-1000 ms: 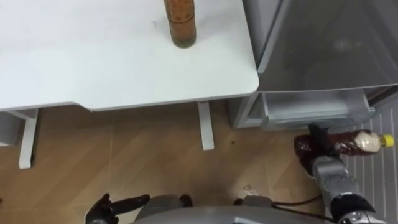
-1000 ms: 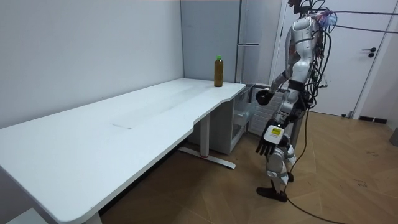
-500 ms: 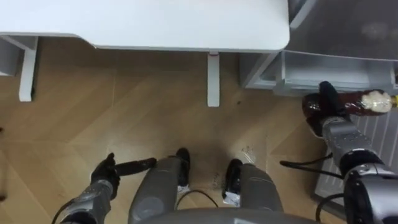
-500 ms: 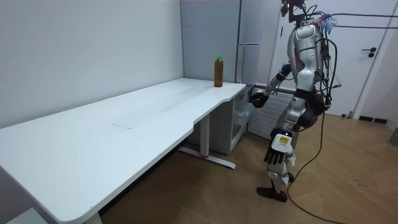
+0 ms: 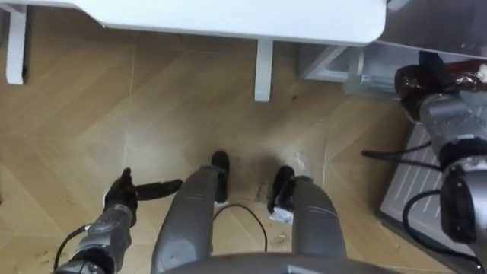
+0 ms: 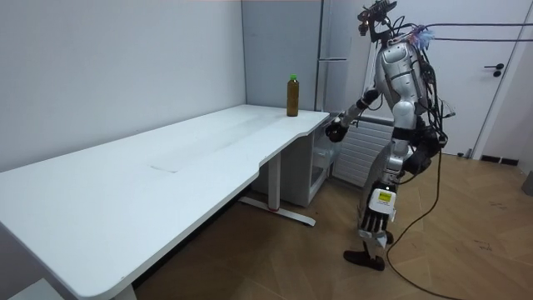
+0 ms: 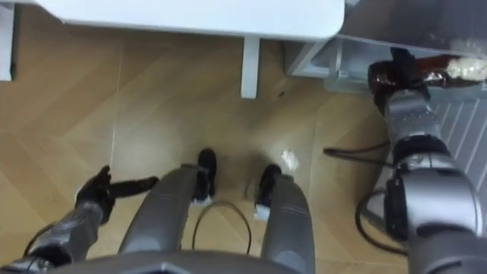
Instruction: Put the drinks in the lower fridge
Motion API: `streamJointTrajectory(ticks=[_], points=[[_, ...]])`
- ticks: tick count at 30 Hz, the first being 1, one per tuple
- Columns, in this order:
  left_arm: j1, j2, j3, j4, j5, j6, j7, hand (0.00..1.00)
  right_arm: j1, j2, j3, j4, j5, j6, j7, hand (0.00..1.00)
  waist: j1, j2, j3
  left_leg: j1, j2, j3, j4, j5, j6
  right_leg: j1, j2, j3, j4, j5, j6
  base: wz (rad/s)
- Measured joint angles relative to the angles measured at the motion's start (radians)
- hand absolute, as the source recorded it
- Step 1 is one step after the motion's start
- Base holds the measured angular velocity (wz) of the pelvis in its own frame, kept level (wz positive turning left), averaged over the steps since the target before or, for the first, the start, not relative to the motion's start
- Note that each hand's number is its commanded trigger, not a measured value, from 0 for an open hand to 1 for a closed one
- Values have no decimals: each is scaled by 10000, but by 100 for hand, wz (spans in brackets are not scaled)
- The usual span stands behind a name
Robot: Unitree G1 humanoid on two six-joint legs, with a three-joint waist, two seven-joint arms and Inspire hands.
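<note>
At the fridge (image 6: 336,33) beside the worktop (image 6: 208,150), the right hand (image 7: 397,74) reaches forward, fingers curled round a dark drink bottle (image 7: 437,76); the left hand (image 5: 123,202) hangs low, fingers loosely straight.

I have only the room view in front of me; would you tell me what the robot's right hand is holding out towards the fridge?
Observer: The right hand has its fingers curled round a dark drink bottle, which lies on its side.
Operator: Thank you. Is the bottle inside the lower fridge yet?
Observer: It hangs beside the grey drawer at the fridge's foot. I cannot tell whether any of it is inside.
Operator: And is the left hand carrying anything?
Observer: No, the left hand hangs low beside the left leg, fingers relaxed and holding nothing.
</note>
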Motion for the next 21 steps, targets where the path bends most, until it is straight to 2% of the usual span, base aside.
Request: streamJointTrajectory(ticks=[4, 10, 17, 21], points=[[233, 223, -116, -218, -9, 5, 523, 0, -342, -548, 2, -231, 5, 5, -310, 100, 35, 20, 1, -771, 12, 49, 431, -8, 27, -810, -85, 10, 503, -37, -62, 1], [407, 319, -509, -537, -39, 102, 964, 0, -826, -793, 16, -236, 212, -5, -374, 100, -7, 69, 1, -1617, 170, 93, 995, -55, 69, -1586, -66, -5, 913, -126, -177, -1], [407, 356, -809, -661, -33, 218, 1032, 0, -860, -982, 30, -230, 550, -37, -258, 100, -3, 69, 0, -1986, 220, 127, 1267, -67, 89, -1969, -52, 50, 1125, -116, -200, -3], [407, 542, -1090, -708, -30, 200, 1091, 0, -884, -1013, 30, -232, 841, -154, -27, 100, -20, 69, 0, -2199, 236, 149, 1370, -86, 96, -2206, -39, 98, 1240, -112, -210, 0]])
